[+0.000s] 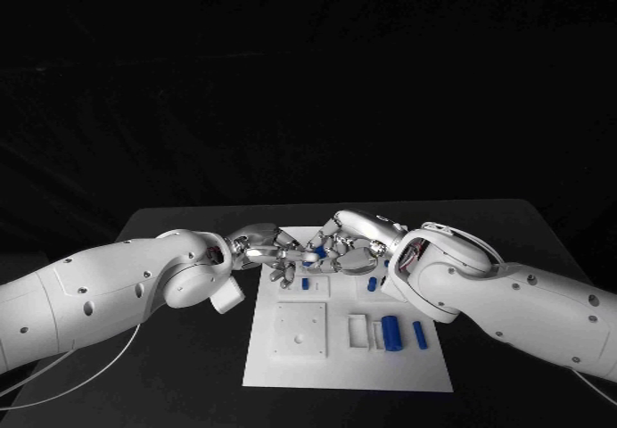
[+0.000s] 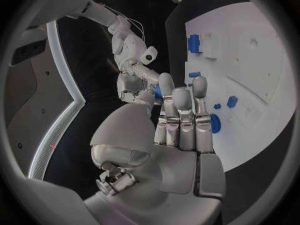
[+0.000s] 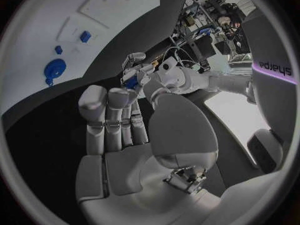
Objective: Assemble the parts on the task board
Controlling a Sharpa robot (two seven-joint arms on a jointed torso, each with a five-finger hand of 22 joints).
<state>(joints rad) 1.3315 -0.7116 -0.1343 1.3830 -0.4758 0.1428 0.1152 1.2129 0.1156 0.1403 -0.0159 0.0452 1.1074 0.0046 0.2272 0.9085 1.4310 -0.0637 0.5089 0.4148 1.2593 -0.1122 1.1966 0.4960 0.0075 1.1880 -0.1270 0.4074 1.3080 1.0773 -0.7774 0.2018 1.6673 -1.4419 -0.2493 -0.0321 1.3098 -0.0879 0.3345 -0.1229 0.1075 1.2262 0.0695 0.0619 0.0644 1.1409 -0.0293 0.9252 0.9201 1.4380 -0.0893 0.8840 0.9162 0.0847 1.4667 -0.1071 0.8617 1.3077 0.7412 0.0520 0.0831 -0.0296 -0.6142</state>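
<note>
Both hands are meeting over the task board [image 1: 347, 370]: the left hand [image 1: 264, 250] and right hand [image 1: 345, 247] are pinching one small blue part [image 1: 316, 253] (half hidden between fingertips) above the black table [image 1: 514, 232].

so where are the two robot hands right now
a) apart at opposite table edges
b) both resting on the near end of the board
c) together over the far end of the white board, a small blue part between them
c: in the head view the left robot hand and right robot hand meet over the far end of the task board, with a small blue part between their fingers.
</note>
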